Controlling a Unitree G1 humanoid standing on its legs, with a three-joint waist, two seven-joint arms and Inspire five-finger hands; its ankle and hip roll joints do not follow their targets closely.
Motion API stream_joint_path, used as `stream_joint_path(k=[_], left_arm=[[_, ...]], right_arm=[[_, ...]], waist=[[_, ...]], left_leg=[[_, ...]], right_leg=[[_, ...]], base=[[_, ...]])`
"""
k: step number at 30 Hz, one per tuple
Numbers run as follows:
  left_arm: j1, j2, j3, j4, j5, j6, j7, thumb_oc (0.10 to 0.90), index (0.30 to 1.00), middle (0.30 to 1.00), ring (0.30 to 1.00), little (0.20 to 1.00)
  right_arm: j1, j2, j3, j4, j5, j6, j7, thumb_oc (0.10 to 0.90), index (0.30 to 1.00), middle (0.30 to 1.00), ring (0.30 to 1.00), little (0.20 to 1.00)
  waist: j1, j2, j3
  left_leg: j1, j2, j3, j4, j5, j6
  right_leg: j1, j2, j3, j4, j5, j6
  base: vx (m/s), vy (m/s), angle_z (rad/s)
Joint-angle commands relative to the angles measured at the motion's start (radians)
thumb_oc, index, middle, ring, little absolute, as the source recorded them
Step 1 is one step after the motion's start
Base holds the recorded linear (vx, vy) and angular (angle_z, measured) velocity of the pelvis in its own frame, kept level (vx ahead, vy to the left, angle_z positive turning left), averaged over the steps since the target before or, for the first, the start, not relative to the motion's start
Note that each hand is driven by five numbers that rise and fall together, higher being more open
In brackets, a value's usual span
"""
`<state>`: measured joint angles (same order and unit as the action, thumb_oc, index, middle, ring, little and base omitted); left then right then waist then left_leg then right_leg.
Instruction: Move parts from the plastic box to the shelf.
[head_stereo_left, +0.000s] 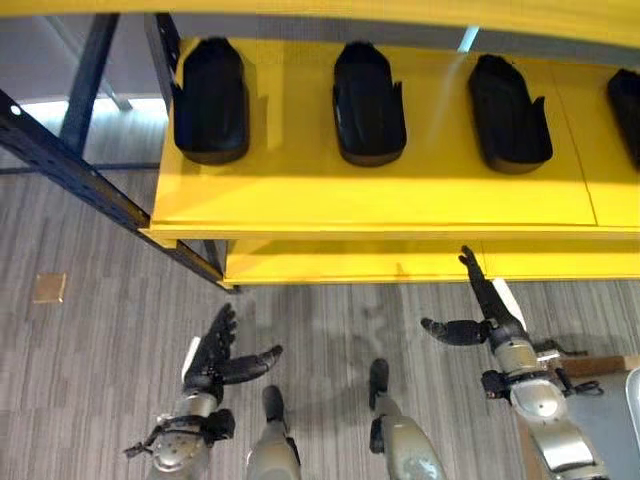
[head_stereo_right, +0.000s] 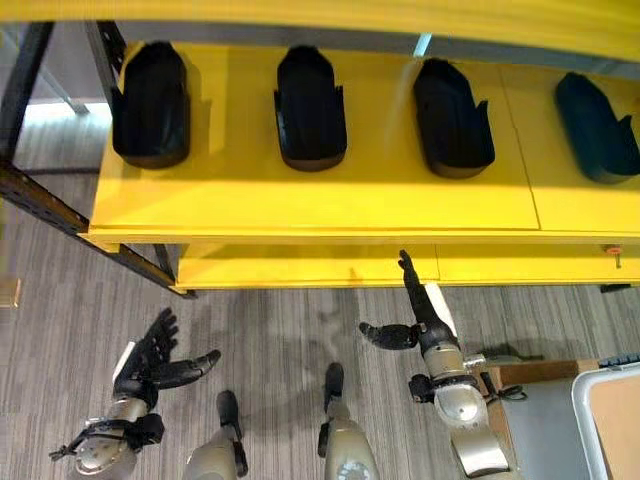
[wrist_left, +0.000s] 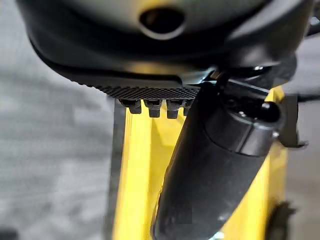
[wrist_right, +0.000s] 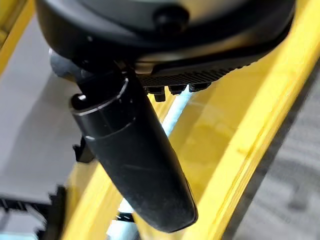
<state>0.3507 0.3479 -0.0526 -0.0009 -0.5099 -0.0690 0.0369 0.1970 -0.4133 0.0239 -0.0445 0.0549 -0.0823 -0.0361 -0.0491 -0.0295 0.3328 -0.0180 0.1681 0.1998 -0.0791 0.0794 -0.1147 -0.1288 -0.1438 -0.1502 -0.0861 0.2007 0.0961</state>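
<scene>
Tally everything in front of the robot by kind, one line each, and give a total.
Black moulded plastic parts lying on the yellow shelf: 4
Yellow metal shelf unit: 1
Plastic box with a pale rim, at the robot's right: 1
Open, empty robot hands: 2, left hand, right hand
Total: 8

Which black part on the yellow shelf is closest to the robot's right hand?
The third black part from the left: it sits almost straight beyond the open right hand, while the others lie farther off to the sides.
</scene>
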Motion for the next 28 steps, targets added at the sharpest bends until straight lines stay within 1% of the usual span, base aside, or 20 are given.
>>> stream_joint_path(k=[1,4,5,6,8,9,10,15,20,28], left_arm=[[-0.017,0.042,0.033,-0.050,-0.098,-0.063,-0.061,0.900,1.000,1.000,1.000,1.000],[0.011,0.022,0.033,-0.038,-0.130,-0.048,-0.077,0.900,1.000,1.000,1.000,1.000],[0.023,0.011,0.040,-0.034,-0.124,-0.046,-0.080,0.900,1.000,1.000,1.000,1.000],[0.023,0.011,0.040,-0.034,-0.124,-0.046,-0.080,0.900,1.000,1.000,1.000,1.000],[0.036,-0.001,0.052,-0.031,-0.103,-0.048,-0.077,0.900,1.000,1.000,1.000,1.000],[0.036,-0.001,0.052,-0.031,-0.103,-0.048,-0.077,0.900,1.000,1.000,1.000,1.000],[0.049,-0.016,0.064,-0.025,-0.091,-0.047,-0.081,0.900,1.000,1.000,1.000,1.000],[0.061,-0.040,0.075,-0.022,-0.075,-0.049,-0.079,0.900,1.000,1.000,1.000,1.000],[0.066,-0.056,0.064,-0.011,-0.058,-0.045,-0.080,0.900,1.000,1.000,1.000,1.000],[0.079,-0.062,0.069,-0.007,-0.041,-0.045,-0.078,0.900,1.000,1.000,1.000,1.000]], right_arm=[[0.035,-0.025,-0.065,-0.123,0.097,-0.075,0.026,0.900,1.000,1.000,1.000,1.000],[0.067,-0.012,-0.072,-0.144,0.144,-0.070,0.053,0.900,1.000,1.000,1.000,1.000],[0.076,-0.003,-0.073,-0.149,0.162,-0.065,0.055,0.900,1.000,1.000,1.000,1.000],[0.076,-0.003,-0.073,-0.149,0.162,-0.065,0.055,0.900,1.000,1.000,1.000,1.000],[0.083,0.012,-0.070,-0.146,0.188,-0.057,0.062,0.900,1.000,1.000,1.000,1.000],[0.084,0.011,-0.070,-0.147,0.188,-0.057,0.062,0.900,1.000,1.000,1.000,1.000],[0.094,0.020,-0.070,-0.145,0.200,-0.052,0.067,0.900,1.000,1.000,1.000,1.000],[0.107,0.039,-0.070,-0.138,0.234,-0.045,0.071,0.900,1.000,1.000,1.000,1.000],[0.126,0.052,-0.063,-0.131,0.262,-0.036,0.078,0.900,1.000,1.000,1.000,1.000],[0.142,0.050,-0.058,-0.140,0.263,-0.031,0.089,0.900,1.000,1.000,1.000,1.000]], waist=[[-0.019,-0.026,-0.142],[-0.025,-0.010,-0.179],[-0.027,-0.002,-0.200],[-0.027,-0.002,-0.200],[-0.030,0.006,-0.228],[-0.029,0.006,-0.228],[-0.029,0.012,-0.242],[-0.031,0.015,-0.265],[-0.033,0.013,-0.281],[-0.034,0.009,-0.285]], left_leg=[[-0.043,-0.014,-0.047,0.034,-0.035,0.062],[-0.016,-0.009,-0.044,0.017,-0.025,0.058],[0.003,-0.007,-0.039,0.008,-0.022,0.055],[0.004,-0.006,-0.039,0.008,-0.022,0.055],[0.024,-0.002,-0.032,0.000,-0.022,0.053],[0.025,-0.001,-0.032,0.000,-0.022,0.053],[0.038,0.001,-0.028,-0.006,-0.020,0.052],[0.055,0.006,-0.020,-0.008,-0.023,0.051],[0.072,0.014,-0.017,-0.008,-0.025,0.046],[0.082,0.020,-0.017,-0.008,-0.025,0.044]], right_leg=[[0.058,-0.065,-0.033,0.094,-0.174,0.059],[0.083,-0.063,-0.038,0.085,-0.178,0.062],[0.100,-0.063,-0.037,0.075,-0.177,0.064],[0.100,-0.063,-0.037,0.075,-0.177,0.064],[0.117,-0.059,-0.030,0.063,-0.177,0.065],[0.118,-0.059,-0.030,0.062,-0.176,0.065],[0.127,-0.055,-0.024,0.050,-0.173,0.067],[0.139,-0.048,-0.010,0.039,-0.170,0.066],[0.164,-0.042,-0.008,0.026,-0.172,0.061],[0.178,-0.036,-0.001,0.020,-0.172,0.057]], base=[[-0.04,-0.029,0.05],[-0.04,-0.032,0.02],[-0.04,-0.020,-0.01],[-0.05,-0.026,-0.03],[-0.05,-0.021,0.01],[-0.07,-0.014,-0.10],[-0.03,-0.005,-0.14],[-0.03,-0.012,-0.07],[0.00,0.000,0.00],[0.00,-0.001,0.00]])
